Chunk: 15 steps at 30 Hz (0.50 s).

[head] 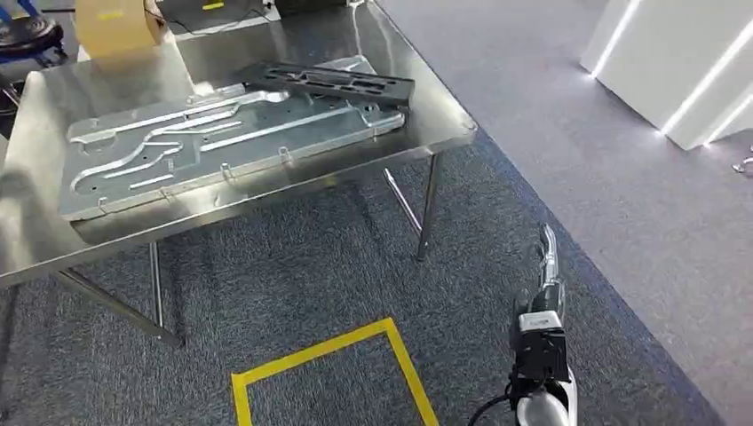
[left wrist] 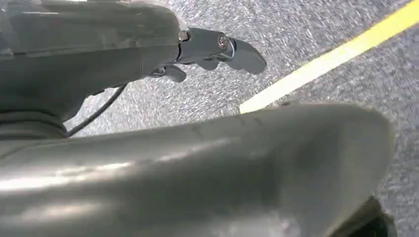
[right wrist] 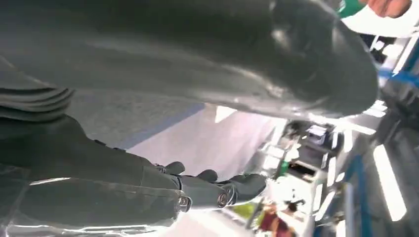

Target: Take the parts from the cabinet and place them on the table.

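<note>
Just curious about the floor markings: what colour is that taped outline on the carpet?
Yellow. The tape outline on the grey carpet shows best in the head view.

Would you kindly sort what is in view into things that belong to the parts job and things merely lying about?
Belonging to the job:
- large silver stamped metal panel
- long black perforated plastic bar, lying across the panel's far corner
- shiny steel table bearing both

Just lying about:
- tan cardboard box at the table's far end
- yellow tape outline on the grey carpet

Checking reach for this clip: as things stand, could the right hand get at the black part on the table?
Probably not yet. The right hand is raised, pointing forward and somewhat upward, beside the table, while the black part lies on top towards its far side.
</note>
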### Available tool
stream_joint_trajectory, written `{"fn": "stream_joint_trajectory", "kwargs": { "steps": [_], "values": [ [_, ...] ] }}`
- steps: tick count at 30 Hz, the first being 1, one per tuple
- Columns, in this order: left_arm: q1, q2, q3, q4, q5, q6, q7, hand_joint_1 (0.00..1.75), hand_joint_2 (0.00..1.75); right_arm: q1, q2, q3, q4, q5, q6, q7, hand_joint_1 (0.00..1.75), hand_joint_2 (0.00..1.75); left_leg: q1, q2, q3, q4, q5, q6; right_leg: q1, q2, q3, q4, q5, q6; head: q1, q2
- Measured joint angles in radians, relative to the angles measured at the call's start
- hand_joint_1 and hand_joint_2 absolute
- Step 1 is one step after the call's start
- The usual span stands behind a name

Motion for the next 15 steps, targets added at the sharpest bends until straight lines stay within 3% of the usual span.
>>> {"fn": "stream_joint_trajectory", "kwargs": {
  "steps": [1, 3, 4, 5, 6, 8, 9, 10, 12, 14, 15],
  "values": [
    [0.001, 0.0, -0.001, 0.0, 0.0, 0.001, 0.0, 0.0, 0.0, -0.003, 0.004, -0.008, 0.009, -0.008, 0.01, 0.0, 0.0, 0.0, 0.001, -0.029, -0.014, 0.037, -0.04, -0.005, 0.0, 0.008, -0.006, 0.0, 0.005, -0.007, -0.002, 0.0],
    [0.005, 0.003, -0.002, 0.0, 0.0, 0.003, 0.001, 0.0, 0.0, -0.008, 0.014, -0.022, 0.038, -0.024, 0.023, -0.001, 0.0, 0.0, 0.001, -0.049, -0.07, 0.194, -0.134, -0.007, 0.005, 0.022, -0.018, 0.0, 0.016, -0.015, -0.002, 0.0],
    [0.007, 0.003, -0.002, 0.0, -0.001, 0.005, 0.002, 0.0, 0.0, -0.007, 0.017, -0.029, 0.054, -0.03, 0.026, -0.002, 0.0, 0.0, 0.001, -0.051, -0.096, 0.264, -0.163, -0.007, 0.008, 0.03, -0.024, 0.001, 0.02, -0.017, -0.002, 0.0],
    [0.008, 0.005, -0.002, 0.0, -0.002, 0.005, 0.003, 0.0, 0.0, -0.007, 0.018, -0.038, 0.071, -0.036, 0.026, -0.004, 0.0, 0.0, 0.001, -0.051, -0.107, 0.304, -0.17, -0.005, 0.01, 0.037, -0.03, 0.002, 0.024, -0.017, -0.002, 0.0],
    [0.008, 0.005, -0.003, 0.0, -0.003, 0.005, 0.004, 0.0, 0.0, -0.008, 0.019, -0.047, 0.084, -0.04, 0.026, -0.006, 0.0, 0.0, 0.001, -0.051, -0.095, 0.292, -0.153, -0.002, 0.013, 0.046, -0.034, 0.003, 0.027, -0.016, -0.002, 0.0],
    [0.008, 0.009, -0.008, 0.0, -0.01, 0.006, 0.008, 0.0, 0.0, -0.01, 0.023, -0.069, 0.112, -0.054, 0.026, -0.012, 0.0, 0.0, -0.001, -0.057, -0.007, 0.151, -0.077, 0.012, 0.016, 0.066, -0.036, 0.003, 0.031, -0.014, -0.002, 0.0],
    [0.008, 0.011, -0.012, 0.0, -0.015, 0.006, 0.01, 0.0, 0.0, -0.011, 0.027, -0.079, 0.123, -0.06, 0.026, -0.012, 0.0, 0.0, -0.003, -0.075, 0.047, 0.058, -0.044, 0.021, 0.016, 0.074, -0.035, 0.003, 0.032, -0.013, -0.002, 0.0],
    [0.008, 0.017, -0.016, 0.0, -0.017, 0.005, 0.012, 0.0, 0.0, -0.013, 0.032, -0.089, 0.136, -0.065, 0.027, -0.014, 0.0, 0.0, -0.006, -0.109, 0.078, 0.001, -0.054, 0.03, 0.017, 0.077, -0.039, 0.003, 0.034, -0.01, -0.001, 0.0],
    [0.009, 0.017, -0.019, 0.0, -0.021, 0.002, 0.015, 0.0, 0.0, -0.015, 0.037, -0.105, 0.159, -0.077, 0.032, -0.012, 0.0, 0.0, -0.01, -0.103, 0.089, -0.022, -0.051, 0.03, 0.009, 0.092, -0.046, 0.005, 0.042, 0.002, -0.002, 0.0],
    [0.007, 0.018, -0.022, 0.0, -0.021, 0.0, 0.016, 0.0, 0.0, -0.015, 0.039, -0.126, 0.189, -0.097, 0.044, -0.008, 0.0, 0.0, -0.012, -0.09, 0.09, -0.034, -0.048, 0.037, 0.008, 0.105, -0.05, 0.001, 0.05, 0.014, -0.002, 0.0],
    [0.006, 0.018, -0.024, 0.0, -0.022, -0.002, 0.017, 0.0, 0.0, -0.017, 0.039, -0.142, 0.211, -0.109, 0.045, -0.002, 0.0, 0.0, 0.002, -0.078, 0.098, -0.053, -0.036, 0.044, 0.011, 0.095, -0.05, 0.006, 0.042, 0.018, -0.001, 0.0]
  ]
}}
